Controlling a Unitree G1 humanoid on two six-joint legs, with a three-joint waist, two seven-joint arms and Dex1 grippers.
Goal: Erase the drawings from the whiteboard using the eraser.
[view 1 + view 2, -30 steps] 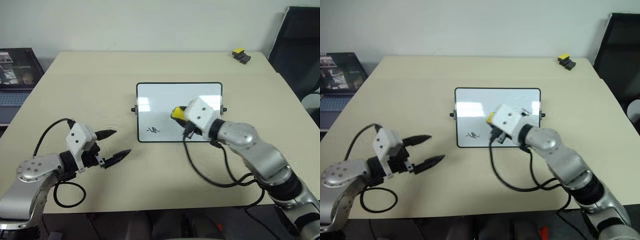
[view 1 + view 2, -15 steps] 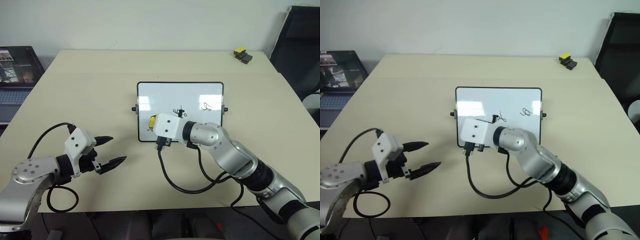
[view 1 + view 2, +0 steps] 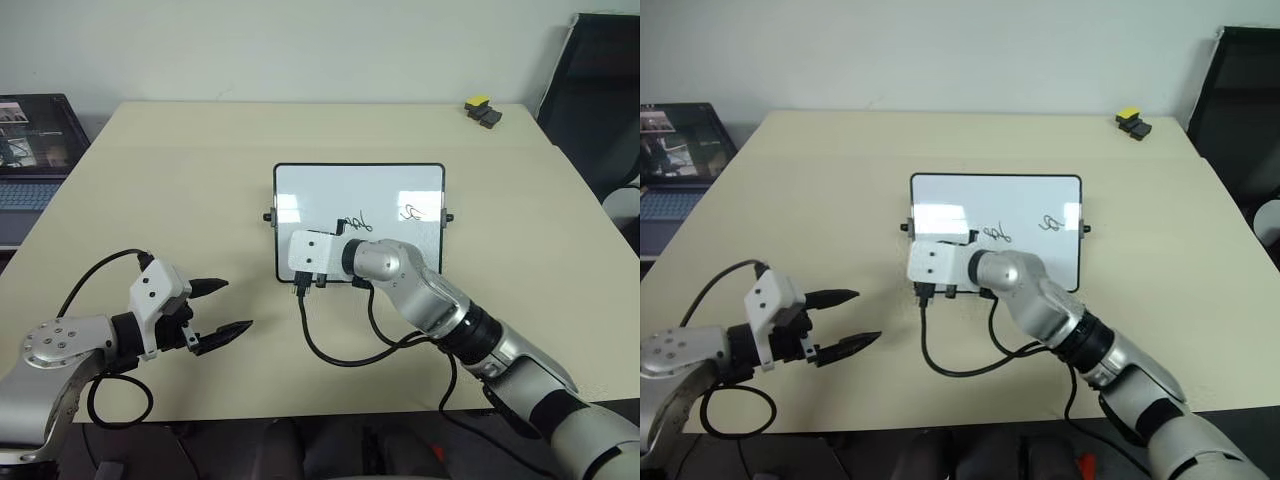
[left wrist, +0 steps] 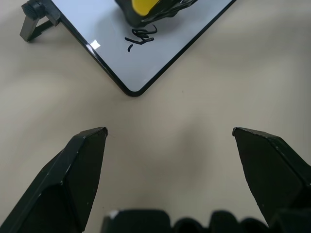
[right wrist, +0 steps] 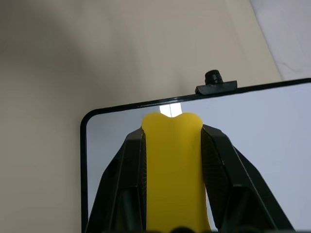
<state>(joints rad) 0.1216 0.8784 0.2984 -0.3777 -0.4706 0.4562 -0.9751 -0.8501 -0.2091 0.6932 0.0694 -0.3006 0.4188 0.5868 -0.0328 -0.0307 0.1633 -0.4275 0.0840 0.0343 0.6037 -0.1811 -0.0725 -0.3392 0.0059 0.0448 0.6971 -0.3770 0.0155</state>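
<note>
The whiteboard [image 3: 372, 190] stands propped on its small legs in the middle of the table. Two of the drawings show on its right half, one [image 3: 354, 221] near the middle and one [image 3: 411, 211] further right. A third scribble [image 4: 141, 36] sits near the board's front left corner. My right gripper [image 5: 172, 133] is shut on the yellow eraser [image 5: 172, 165] over that corner, with the eraser [image 4: 143, 6] just beside the scribble. Whether it touches the board I cannot tell. My left gripper [image 3: 225, 305] hovers open over bare table to the front left of the board, with nothing in it.
A yellow-topped black block [image 3: 483, 110] sits at the table's far right corner. A laptop [image 3: 30, 140] stands off the left edge and a black chair [image 3: 600, 90] off the right. The right arm's cable [image 3: 340, 355] loops over the table in front of the board.
My right gripper has swept the eraser leftwards across the board to its front left corner, uncovering the two right-hand scribbles. The left gripper has stayed about where it was.
</note>
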